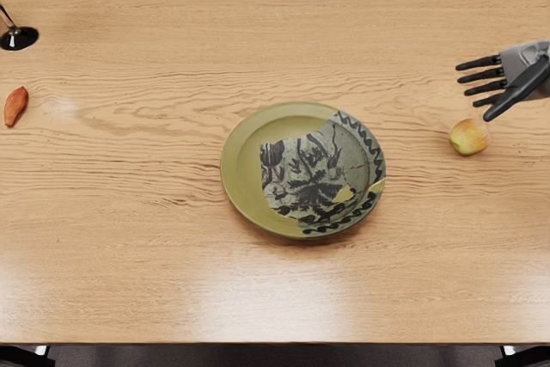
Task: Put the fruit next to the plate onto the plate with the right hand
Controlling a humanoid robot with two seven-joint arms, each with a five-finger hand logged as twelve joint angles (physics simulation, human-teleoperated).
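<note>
Fruit [468,137] is seen on the surface [172,255], right of the plate [245,148] and apart from it. The right hand [509,79] is held spread, farther right of the plate, holding nothing.

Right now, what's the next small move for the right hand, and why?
Probably ease the right hand over the apple. Its fingers are spread and hold nothing, it shows just up and right of the apple in the picture, and the apple lies on the table, right of the plate.
</note>
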